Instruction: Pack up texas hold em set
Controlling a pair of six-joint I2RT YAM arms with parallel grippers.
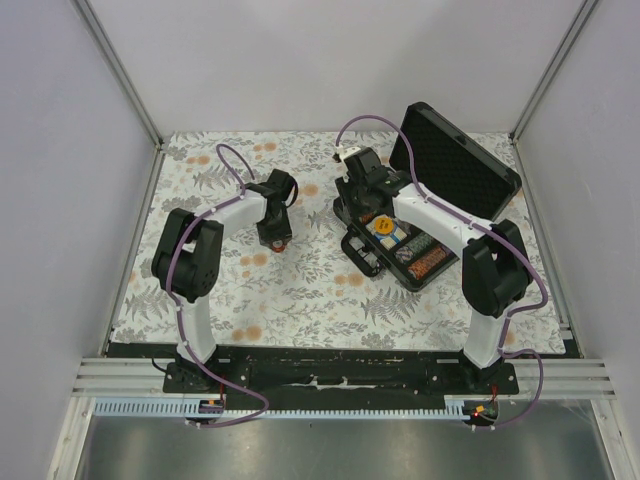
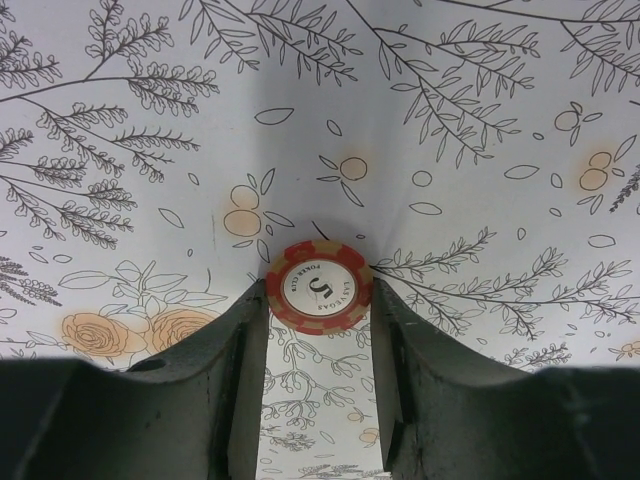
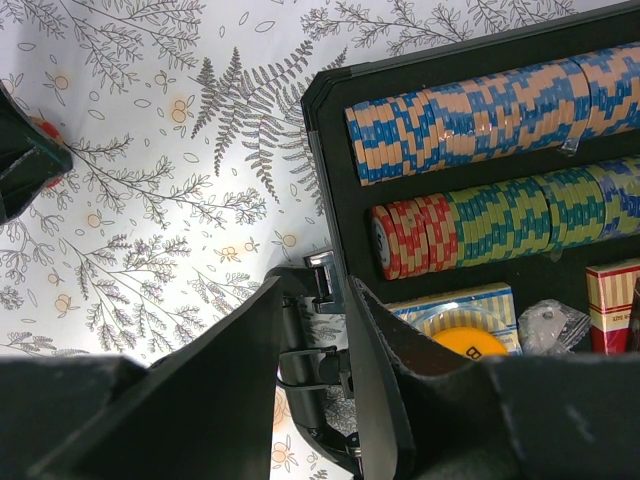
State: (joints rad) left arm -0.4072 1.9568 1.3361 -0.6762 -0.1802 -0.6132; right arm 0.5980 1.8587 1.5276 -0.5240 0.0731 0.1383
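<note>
Now my left hand [image 2: 318,300] is pinching a chip [image 2: 318,285]; my right hand [image 3: 313,290] is hovering part-open at the case [image 3: 330,95].

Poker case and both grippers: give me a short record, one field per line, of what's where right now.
case: black case, open, lid raised
chip rows: blue row above green row, red chips at its end
other contents: yellow disc, red deck
left gripper: left gripper shut on red chip marked 5, over floral cloth, left of the case
right gripper: right gripper hovers above the case wall by the latch; part open
</note>
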